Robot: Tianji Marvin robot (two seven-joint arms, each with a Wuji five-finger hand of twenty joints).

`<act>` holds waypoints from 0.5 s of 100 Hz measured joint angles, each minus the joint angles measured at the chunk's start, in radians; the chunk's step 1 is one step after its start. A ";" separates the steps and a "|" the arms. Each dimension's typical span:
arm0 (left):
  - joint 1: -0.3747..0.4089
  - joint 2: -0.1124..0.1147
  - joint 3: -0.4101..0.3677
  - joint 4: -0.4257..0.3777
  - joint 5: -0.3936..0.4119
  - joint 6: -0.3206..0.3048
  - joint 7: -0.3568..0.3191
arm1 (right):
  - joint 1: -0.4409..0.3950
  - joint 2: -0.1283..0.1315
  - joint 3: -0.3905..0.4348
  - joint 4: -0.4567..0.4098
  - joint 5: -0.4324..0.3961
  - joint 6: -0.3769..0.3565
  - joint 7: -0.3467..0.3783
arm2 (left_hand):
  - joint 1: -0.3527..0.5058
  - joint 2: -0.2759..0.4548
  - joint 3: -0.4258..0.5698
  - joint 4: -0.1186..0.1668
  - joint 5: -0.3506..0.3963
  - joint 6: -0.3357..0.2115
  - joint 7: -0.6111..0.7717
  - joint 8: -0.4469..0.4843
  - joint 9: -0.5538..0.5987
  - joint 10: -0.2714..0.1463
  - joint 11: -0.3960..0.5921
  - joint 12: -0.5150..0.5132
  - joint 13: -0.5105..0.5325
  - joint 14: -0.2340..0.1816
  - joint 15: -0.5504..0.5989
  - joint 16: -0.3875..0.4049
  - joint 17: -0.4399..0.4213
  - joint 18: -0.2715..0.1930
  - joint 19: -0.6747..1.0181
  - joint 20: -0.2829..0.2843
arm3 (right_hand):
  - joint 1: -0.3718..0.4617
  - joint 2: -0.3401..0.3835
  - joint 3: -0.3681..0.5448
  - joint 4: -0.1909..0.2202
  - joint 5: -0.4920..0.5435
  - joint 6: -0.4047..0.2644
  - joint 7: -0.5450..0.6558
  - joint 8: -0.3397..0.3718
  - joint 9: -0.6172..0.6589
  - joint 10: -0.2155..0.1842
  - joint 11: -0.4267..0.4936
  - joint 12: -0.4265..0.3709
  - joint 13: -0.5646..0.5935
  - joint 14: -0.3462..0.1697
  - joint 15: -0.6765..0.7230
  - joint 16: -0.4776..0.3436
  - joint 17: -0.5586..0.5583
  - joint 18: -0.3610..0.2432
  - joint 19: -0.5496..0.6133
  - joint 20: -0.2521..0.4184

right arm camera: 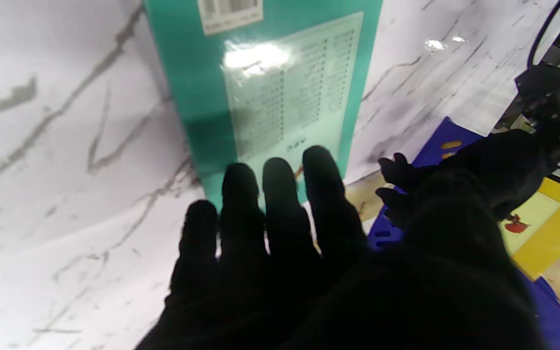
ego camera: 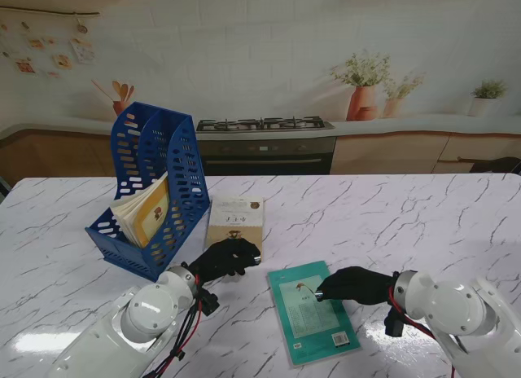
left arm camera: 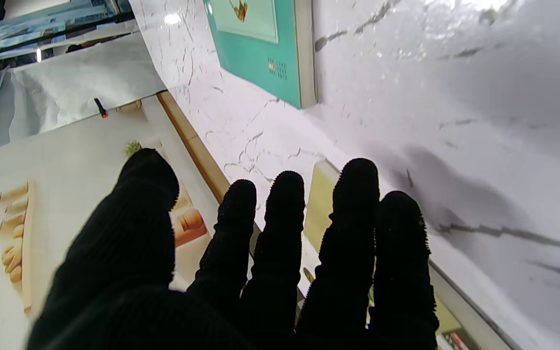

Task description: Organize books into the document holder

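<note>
the flat cream-covered paperback book point(ego camera: 235, 222) lies on the white marble worktop point(ego camera: 391, 223) just beside the blue perforated plastic document holder point(ego camera: 155, 191), which already has books leaning in it. your left robot hand point(ego camera: 226, 257) hovers near its near edge, fingers part open, gripping nothing; get fingertips under that edge before lifting. the right robot hand point(ego camera: 352, 283) lies spread on the teal glossy book point(ego camera: 313, 313), empty. the left wrist view alone shows the cream book's edge between the fingers point(left arm camera: 358, 204).

Marble table point(ego camera: 423, 223): holder point(ego camera: 151, 191), two books point(ego camera: 313, 313).
</note>
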 measured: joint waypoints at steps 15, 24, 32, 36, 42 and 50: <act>-0.019 -0.001 0.031 0.024 -0.014 -0.009 -0.018 | -0.004 0.005 0.002 0.017 0.027 0.010 0.006 | 0.000 0.012 0.001 0.000 0.000 0.000 0.003 0.000 0.000 0.000 0.000 0.000 0.000 0.001 0.009 -0.017 0.008 0.002 0.004 0.003 | 0.000 0.000 0.000 0.000 0.000 0.000 0.000 0.000 -0.001 -0.014 -0.001 0.000 -0.013 -0.048 -0.018 -0.002 0.000 0.000 -0.001 -0.001; -0.039 -0.003 0.058 0.049 -0.053 -0.010 -0.033 | -0.004 0.007 0.001 0.025 0.049 0.013 0.011 | 0.000 0.012 0.001 0.000 0.000 0.001 0.003 0.000 0.000 0.000 0.000 0.000 0.000 0.002 0.018 -0.032 0.013 0.003 0.004 0.003 | 0.000 0.000 0.000 0.000 0.000 0.000 0.000 0.000 -0.001 -0.023 -0.002 0.000 -0.015 -0.068 -0.039 -0.005 0.003 0.000 -0.001 -0.001; -0.051 -0.007 0.067 0.066 -0.072 -0.011 -0.041 | -0.002 0.009 -0.002 0.028 0.054 0.010 0.015 | 0.000 0.012 0.001 0.000 0.000 0.002 0.003 0.000 0.000 0.000 0.000 0.000 0.000 -0.004 0.030 -0.034 0.019 -0.001 0.025 0.003 | 0.000 0.000 0.001 0.000 0.000 0.000 0.000 0.000 -0.001 -0.024 -0.002 0.000 -0.015 -0.070 -0.042 -0.006 0.010 0.000 -0.001 -0.001; -0.058 -0.009 0.074 0.072 -0.077 -0.013 -0.043 | 0.001 0.010 -0.006 0.032 0.071 0.011 0.019 | 0.000 0.012 0.001 0.000 0.000 0.003 0.003 0.000 0.000 0.000 0.000 0.000 0.000 -0.004 0.032 -0.034 0.020 -0.001 0.036 0.003 | 0.000 0.000 0.001 0.000 0.000 0.000 0.000 0.000 -0.001 -0.024 -0.002 0.000 -0.015 -0.070 -0.042 -0.006 0.012 0.000 0.000 -0.001; -0.071 -0.011 0.087 0.085 -0.085 -0.022 -0.046 | 0.006 0.012 -0.015 0.042 0.116 0.018 0.030 | 0.000 0.013 0.001 0.000 0.000 0.021 0.003 0.000 0.000 0.000 0.000 0.000 0.000 -0.004 0.035 -0.034 0.021 -0.001 0.049 0.003 | 0.000 0.000 0.001 0.000 0.000 0.000 0.000 0.000 -0.001 -0.024 -0.002 0.000 -0.014 -0.068 -0.036 -0.004 -0.010 -0.002 0.034 0.011; -0.082 -0.015 0.095 0.096 -0.093 -0.029 -0.050 | 0.010 0.013 -0.023 0.048 0.134 0.022 0.038 | 0.000 0.024 0.001 0.000 0.000 0.021 0.003 -0.001 0.000 0.000 0.000 -0.001 0.000 -0.004 0.035 -0.051 0.021 -0.001 0.049 0.003 | 0.000 0.000 0.002 0.000 0.000 0.000 0.000 0.000 -0.001 -0.028 -0.002 0.000 -0.013 -0.075 -0.026 -0.003 -0.008 -0.021 0.050 0.012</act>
